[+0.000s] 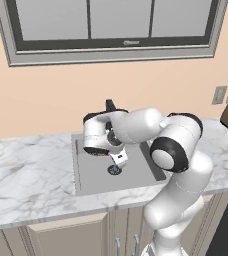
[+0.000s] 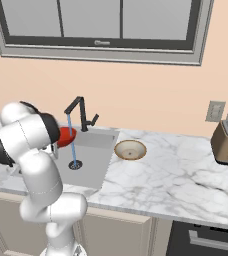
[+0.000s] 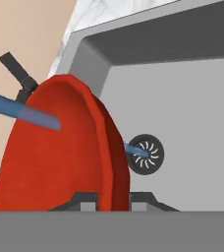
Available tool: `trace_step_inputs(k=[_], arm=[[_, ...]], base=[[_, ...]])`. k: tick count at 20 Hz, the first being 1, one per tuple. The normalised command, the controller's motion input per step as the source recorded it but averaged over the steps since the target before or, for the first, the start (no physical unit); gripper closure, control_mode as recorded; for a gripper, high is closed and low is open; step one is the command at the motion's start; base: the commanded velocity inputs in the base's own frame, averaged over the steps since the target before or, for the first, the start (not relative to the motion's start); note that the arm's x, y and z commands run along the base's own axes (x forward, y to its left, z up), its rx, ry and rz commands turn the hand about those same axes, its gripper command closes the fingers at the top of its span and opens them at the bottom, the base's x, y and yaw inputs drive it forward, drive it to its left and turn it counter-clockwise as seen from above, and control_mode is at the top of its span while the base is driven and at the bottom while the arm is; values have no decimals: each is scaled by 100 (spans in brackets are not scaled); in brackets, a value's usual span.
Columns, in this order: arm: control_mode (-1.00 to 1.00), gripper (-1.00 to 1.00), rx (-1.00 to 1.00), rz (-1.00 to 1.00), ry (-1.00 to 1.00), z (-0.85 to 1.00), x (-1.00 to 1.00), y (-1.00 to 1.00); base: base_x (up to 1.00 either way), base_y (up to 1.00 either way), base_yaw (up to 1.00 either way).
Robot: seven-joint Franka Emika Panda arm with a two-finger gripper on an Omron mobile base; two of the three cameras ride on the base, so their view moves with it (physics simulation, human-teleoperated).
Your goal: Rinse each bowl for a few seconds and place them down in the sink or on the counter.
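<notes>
My gripper (image 3: 113,197) is closed on the rim of the red bowl (image 3: 60,152), one finger on each side of the bowl's wall; in the hand view the two dark tips rise just at the bottom edge, touching the red wall between them. I hold the bowl above the sink (image 3: 192,113), over the basin's floor and apart from it.

Landmark: the sink. In the hand view a blue stream of water (image 3: 33,115) meets the bowl's hollow side, and a further stretch of stream shows past the bowl's rim, ending at the round drain (image 3: 146,154) in the sink floor. The black faucet (image 3: 16,74) shows behind the bowl, at the sink's back edge against the peach wall.

In the right base view the red bowl (image 2: 66,136) sits over the sink's (image 2: 93,155) left part, touching the thin blue stream (image 2: 72,142) that falls from the faucet (image 2: 80,112) to the drain (image 2: 75,164). The tan bowl (image 2: 130,149) rests upright on the counter (image 2: 176,175), just beside the sink's right rim. A toaster (image 2: 227,142) stands on the counter well to the right of the sink, below two wall outlets (image 2: 216,111).

In the left base view my arm reaches across the sink (image 1: 91,175); the drain (image 1: 114,170) shows below my hand.
</notes>
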Motion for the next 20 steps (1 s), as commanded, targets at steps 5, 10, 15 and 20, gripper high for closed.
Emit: trace_step_inputs(k=[5, 10, 15, 20], arm=[[-100, 100, -7, -5, 0, 32, -16, 21], [-100, 100, -5, -2, 0, 56, -12, 28], [-100, 100, -4, 1, 6, 53, -9, 37], [-100, 100, -8, 6, 8, 46, -12, 35]], base=[[0, 0, 0], [0, 0, 0], [0, 0, 0], [0, 0, 0]])
